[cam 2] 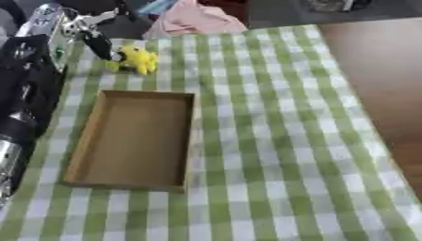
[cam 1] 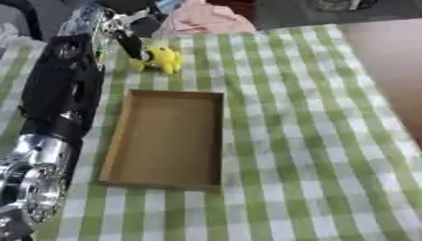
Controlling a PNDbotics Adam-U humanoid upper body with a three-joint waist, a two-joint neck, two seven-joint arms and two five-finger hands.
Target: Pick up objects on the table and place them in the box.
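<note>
Black and silver fills the left side, that's the left arm (cam 1: 58, 108) reaching up the table edge, with the left hand (cam 1: 125, 40) at the far end, right against the yellow toy (cam 1: 162, 59). Dark fingers come down onto the toy's left side and look like they're touching it, but honestly I can't tell whether they're curled round it or just resting there, too smeared to call. The toy sits on the green checked cloth (cam 1: 313, 141), just beyond the far short wall of the cardboard box (cam 1: 219, 141), apart from it, not inside. It looks like a small plush or soft rubber figure, so my guess is light, squishy, nothing fragile, and not slippery on cloth. I'd take it across the fat middle of the body, since the little bits sticking out would just fold. Its long axis seems to run roughly left to right, slightly tilted, with a smaller lobe toward the left near the fingers and the bulkier part on the right; which end is the head I can't make out. The box is open on top, empty as far as I can see, long axis running away from the robot. The right hand doesn't show in either view.
</note>
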